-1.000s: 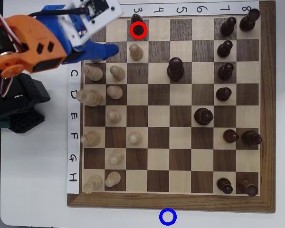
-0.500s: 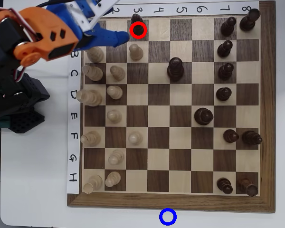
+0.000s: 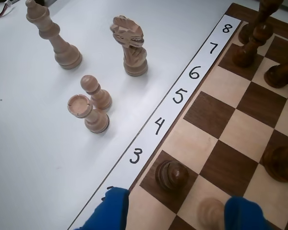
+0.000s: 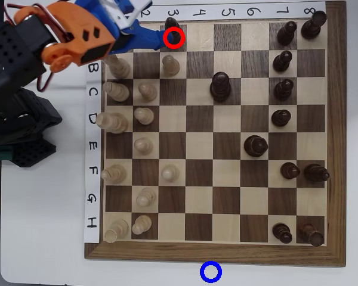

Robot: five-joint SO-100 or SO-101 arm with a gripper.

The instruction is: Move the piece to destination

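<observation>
arm: extended, low | end effector (image 3: 175, 213): blue fingers (image 3: 105, 211) spread, empty

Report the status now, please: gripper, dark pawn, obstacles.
Gripper open, fingers still short of dark pawn, no contact. Pale pawn close beside it. Blue ring empty, off the board.

The board (image 4: 227, 179) is chequered dark brown and pale tan, framed in darker wood. The pawn (image 4: 174, 37) is dark brown inside a red ring (image 4: 166, 37). The destination (image 4: 210, 271) is a blue ring on white table (image 4: 42, 238). The gripper (image 3: 172, 211) has blue fingers (image 3: 105, 211); the arm (image 4: 71, 36) is orange. Pale pieces (image 3: 89, 108) stand on the white.
</observation>
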